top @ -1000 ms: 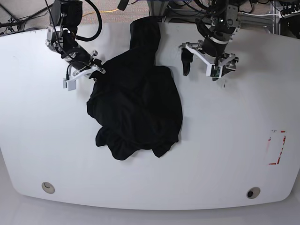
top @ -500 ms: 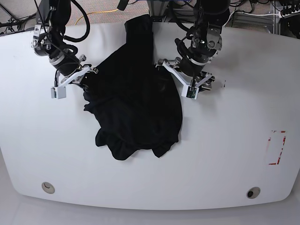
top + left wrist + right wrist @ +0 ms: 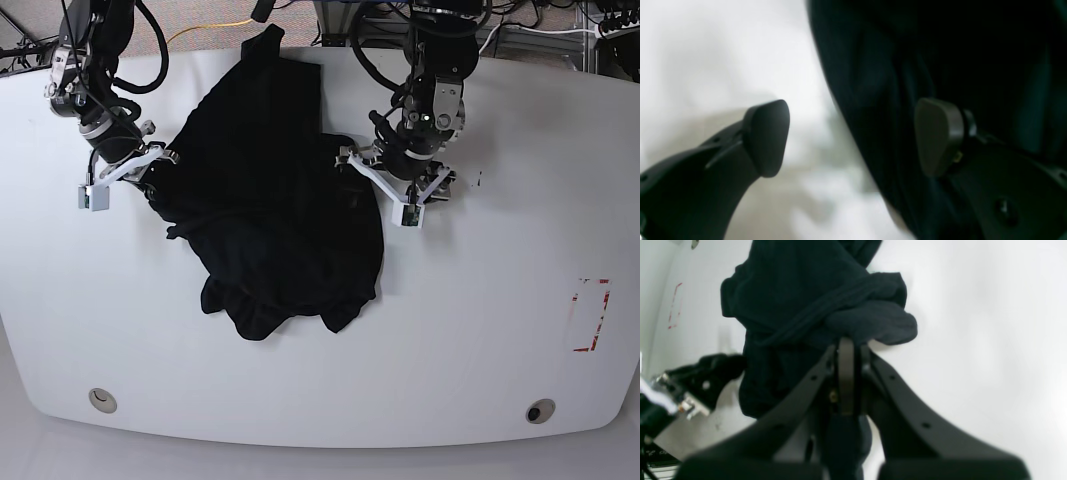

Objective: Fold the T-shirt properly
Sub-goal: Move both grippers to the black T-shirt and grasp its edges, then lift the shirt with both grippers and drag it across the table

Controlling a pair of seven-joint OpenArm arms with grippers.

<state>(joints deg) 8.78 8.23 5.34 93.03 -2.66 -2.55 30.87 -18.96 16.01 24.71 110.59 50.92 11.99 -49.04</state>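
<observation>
Lying bunched mid-table (image 3: 500, 400), the T-shirt (image 3: 280, 230) looks soft, light and limp; right gripper (image 3: 848, 346) pinches a fold; left gripper (image 3: 853, 136), jaws spread, straddles its edge; hems suit gripping.

Right claw (image 3: 152, 170) dragged T-shirt (image 3: 275, 200) outward; left claw (image 3: 385, 185) reached its edge.

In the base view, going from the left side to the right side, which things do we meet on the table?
Right gripper → T-shirt → left gripper → red marking near the table's right edge.
</observation>
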